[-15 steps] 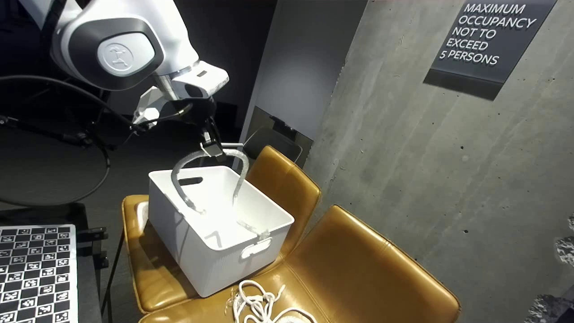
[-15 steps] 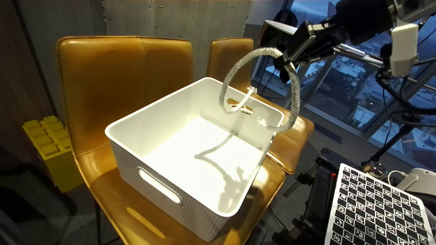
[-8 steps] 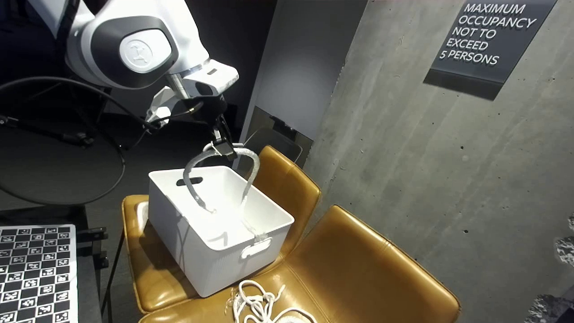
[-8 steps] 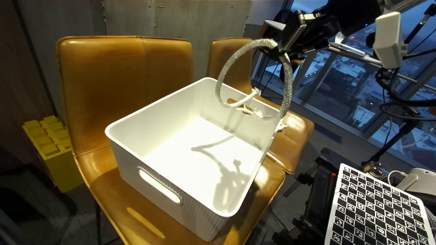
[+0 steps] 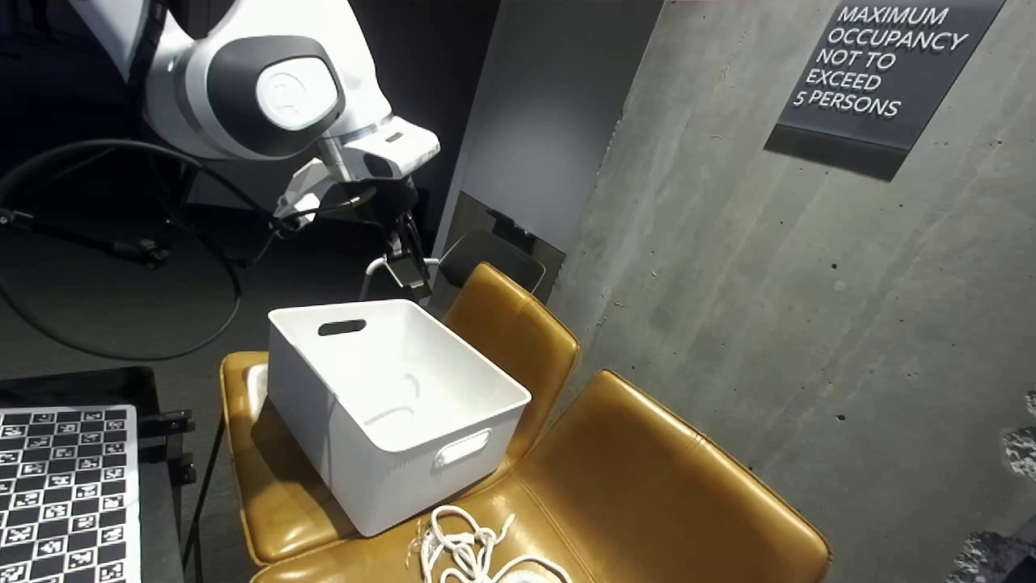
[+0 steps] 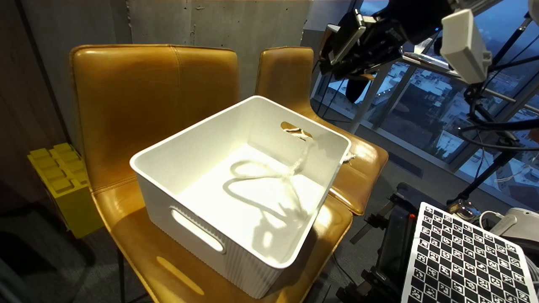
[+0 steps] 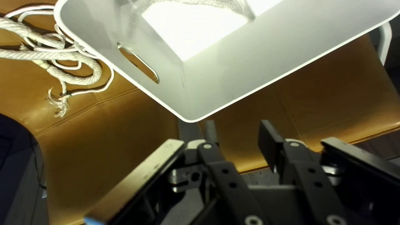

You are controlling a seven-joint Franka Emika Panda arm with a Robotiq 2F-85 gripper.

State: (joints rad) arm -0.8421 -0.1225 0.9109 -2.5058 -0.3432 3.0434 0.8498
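My gripper [image 7: 238, 134] is open in the wrist view, with bare space between its fingers. In both exterior views the gripper [image 5: 414, 282] [image 6: 337, 67] is above the far rim of a white plastic bin [image 5: 324, 437] [image 6: 248, 256], touching nothing. A pale braided rope [image 6: 300, 162] is inside the bin, blurred, part of it looped low over the floor with a shadow beside it. The rope [image 7: 215, 3] also shows at the top of the wrist view, inside the bin [image 7: 268, 59]. White bin and white rope blend, so its ends are unclear.
The bin stands tilted on brown leather chairs [image 5: 664, 478] [image 6: 156, 113]. More white ropes [image 5: 469, 555] [image 7: 75, 56] lie on the seat beside it. A checkered marker board [image 5: 65, 494] [image 6: 467, 256] is nearby. A yellow block [image 6: 67, 189] stands on the floor. A concrete wall [image 5: 769, 283] rises behind.
The rope hung from my shut gripper above the bin. Now the fingers are apart and the rope is down inside the bin. The arm has moved slightly toward the chair backs.
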